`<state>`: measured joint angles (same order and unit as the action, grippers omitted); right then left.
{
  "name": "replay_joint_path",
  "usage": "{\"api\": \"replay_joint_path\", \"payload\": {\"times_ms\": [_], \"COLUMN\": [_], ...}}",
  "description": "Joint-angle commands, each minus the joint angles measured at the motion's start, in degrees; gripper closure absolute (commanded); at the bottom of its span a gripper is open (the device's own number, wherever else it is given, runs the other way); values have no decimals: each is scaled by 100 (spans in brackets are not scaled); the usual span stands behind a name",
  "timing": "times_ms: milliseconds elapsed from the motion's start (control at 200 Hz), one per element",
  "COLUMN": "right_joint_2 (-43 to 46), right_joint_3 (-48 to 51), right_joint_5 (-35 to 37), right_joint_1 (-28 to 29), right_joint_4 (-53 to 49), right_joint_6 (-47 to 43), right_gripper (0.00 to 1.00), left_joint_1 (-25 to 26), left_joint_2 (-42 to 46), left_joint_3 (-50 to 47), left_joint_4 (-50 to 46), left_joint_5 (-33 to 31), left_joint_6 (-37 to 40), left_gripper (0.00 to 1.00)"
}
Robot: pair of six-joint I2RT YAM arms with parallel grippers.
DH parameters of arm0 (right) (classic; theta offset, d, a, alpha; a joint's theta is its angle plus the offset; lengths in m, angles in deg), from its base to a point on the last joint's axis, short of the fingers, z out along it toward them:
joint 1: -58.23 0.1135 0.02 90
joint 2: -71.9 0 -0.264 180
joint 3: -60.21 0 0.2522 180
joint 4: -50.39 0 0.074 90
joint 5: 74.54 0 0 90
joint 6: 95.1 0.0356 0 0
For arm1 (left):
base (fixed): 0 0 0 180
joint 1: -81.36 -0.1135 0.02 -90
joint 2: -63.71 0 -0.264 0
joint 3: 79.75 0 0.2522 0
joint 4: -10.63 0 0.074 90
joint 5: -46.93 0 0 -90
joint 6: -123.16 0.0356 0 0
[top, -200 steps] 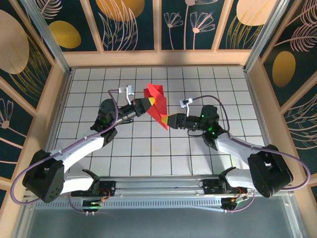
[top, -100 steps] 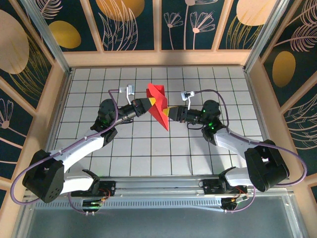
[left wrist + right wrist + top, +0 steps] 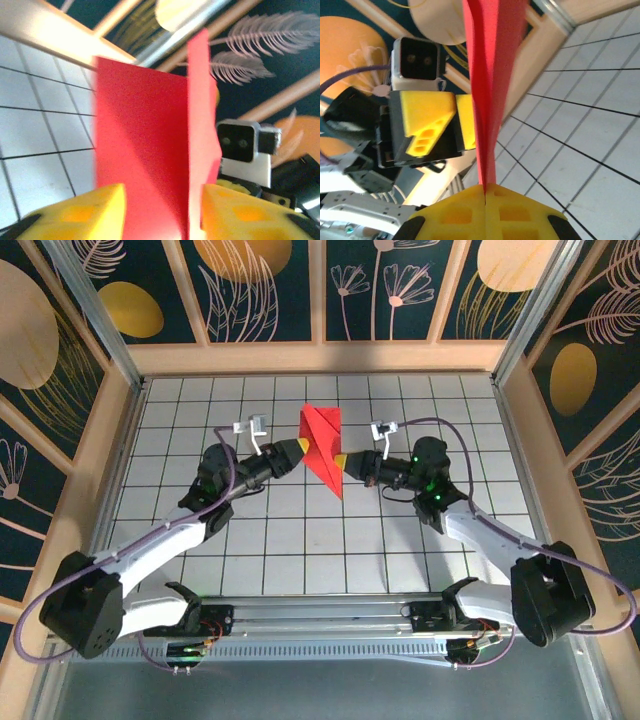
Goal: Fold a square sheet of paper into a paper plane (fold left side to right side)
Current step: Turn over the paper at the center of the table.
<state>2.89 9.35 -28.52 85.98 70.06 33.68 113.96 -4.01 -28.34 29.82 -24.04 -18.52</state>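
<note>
Now the hold has swapped. The right gripper point(image 3: 341, 462), gaping a second ago, is clamped on the red sheet of paper point(image 3: 322, 438) at its 4 o'clock edge. The left gripper point(image 3: 298, 448), at its 9 o'clock, has parted its jaws and let go. The sheet is held face-up above the table point(image 3: 200, 540), just 12 o'clock of centre. This is probably a regrasp before the next fold. Its diagonal crease is visible, but I cannot tell whether a left jaw still brushes it.

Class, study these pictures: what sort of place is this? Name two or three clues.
Likely a robotics lab test cell: a white gridded table walled by leaf-patterned panels, and two robot arms bolted at its near edge, with a folded red paper between them.
</note>
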Motion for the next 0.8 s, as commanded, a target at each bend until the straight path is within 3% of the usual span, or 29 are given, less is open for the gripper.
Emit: {"api": "replay_joint_path", "payload": {"times_ms": [0,85,130,215,435,596,791], "right_joint_2": [304,292,177,-227,-1861,-3383,-4708], "right_joint_3": [-492,-1019,-1310,-1791,-2787,-3478,-4088], "right_joint_5": [1197,2810,4000,5624,8484,9721,9629], "right_joint_1": [88,540,914,1438,2279,2725,3031], "right_joint_4": [-1690,-3152,-3795,-4672,-6325,-7267,-7616], "right_joint_6": [-1104,-1945,-2285,-2602,-2577,-2484,-2410], "right_gripper": [100,100,100,100,100,100,100], "left_joint_1": [18,18,18,18,18,18,18], "left_joint_2": [651,1156,1448,1969,2941,3141,2797], "left_joint_3": [-139,-182,-216,-300,-503,-653,-542], "left_joint_4": [-825,-1560,-1906,-2377,-3147,-3170,-3138], "left_joint_5": [-1262,-2140,-2628,-3305,-4543,-4697,-4481], "left_joint_6": [439,734,852,1022,961,820,827], "left_gripper": [46,42,41,40,38,38,37]}}
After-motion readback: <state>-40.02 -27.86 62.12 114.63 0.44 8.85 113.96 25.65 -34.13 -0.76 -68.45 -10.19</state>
